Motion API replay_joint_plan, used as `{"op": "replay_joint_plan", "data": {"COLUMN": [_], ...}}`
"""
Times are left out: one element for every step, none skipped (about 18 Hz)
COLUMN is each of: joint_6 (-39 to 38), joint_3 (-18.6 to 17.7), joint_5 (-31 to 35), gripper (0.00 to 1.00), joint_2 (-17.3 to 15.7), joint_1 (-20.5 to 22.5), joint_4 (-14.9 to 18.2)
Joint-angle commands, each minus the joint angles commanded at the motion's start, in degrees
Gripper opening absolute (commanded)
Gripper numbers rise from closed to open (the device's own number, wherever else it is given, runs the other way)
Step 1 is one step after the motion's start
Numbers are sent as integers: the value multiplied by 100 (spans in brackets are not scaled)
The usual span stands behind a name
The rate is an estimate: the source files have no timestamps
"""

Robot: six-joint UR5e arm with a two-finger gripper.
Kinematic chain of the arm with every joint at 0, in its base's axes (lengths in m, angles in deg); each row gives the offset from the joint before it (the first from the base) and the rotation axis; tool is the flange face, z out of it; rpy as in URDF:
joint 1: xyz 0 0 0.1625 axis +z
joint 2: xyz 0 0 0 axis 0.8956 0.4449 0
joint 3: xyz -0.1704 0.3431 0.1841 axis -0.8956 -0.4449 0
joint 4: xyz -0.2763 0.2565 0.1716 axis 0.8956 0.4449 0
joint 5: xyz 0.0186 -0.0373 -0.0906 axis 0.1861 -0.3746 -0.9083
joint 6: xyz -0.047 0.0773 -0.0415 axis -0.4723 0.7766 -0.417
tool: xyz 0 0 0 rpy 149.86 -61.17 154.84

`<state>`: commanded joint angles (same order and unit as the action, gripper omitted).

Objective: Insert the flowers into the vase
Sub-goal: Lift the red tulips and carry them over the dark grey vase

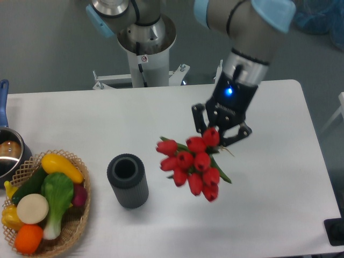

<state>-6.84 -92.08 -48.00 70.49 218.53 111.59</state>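
While the tool (221, 137) pinches the flowers (194, 166), toy vegetables (40, 201) fill the basket (75, 228) beside the vase (127, 180).

A single fixed camera looks steeply down on the white table (161, 107) from high on the side opposite the arm's pedestal (146, 48), which stands at the top edge. It sits far enough back to take in nearly the whole tabletop, though the left edge seems cropped.

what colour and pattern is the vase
Dark grey with vertical ribs down its side, on the vase; it shows in the fixed camera view, the only one.
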Motion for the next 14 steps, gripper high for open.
{"op": "replay_joint_plan", "data": {"joint_6": [-97, -158, -168, -168, -177, -177, -177, -211, -308, -343, -335, -344, -352, -352], "joint_3": [-53, -71, -80, -80, -80, -80, -80, -89, -115, -150, -159, -159, -159, -168], "joint_5": [-307, -580, -801, -968, -1109, -1258, -1390, -1522, -1637, -1733, -1847, -1979, -2094, -2147], "gripper": [7, 7, 7, 7, 7, 7, 7, 7, 7, 7, 7, 7, 7, 7], "joint_2": [-53, -62, -62, -54, -53, -53, -53, -53, -62, -62, -45, -19, 8, 17], "joint_1": [35, 44, 53, 53, 36, 18, 9, -8, -8, -17, -26, -34, -52, -96], "joint_4": [0, 0, 0, -9, -9, -9, -9, 0, -9, -17, -70, -131, -193, -219]}}
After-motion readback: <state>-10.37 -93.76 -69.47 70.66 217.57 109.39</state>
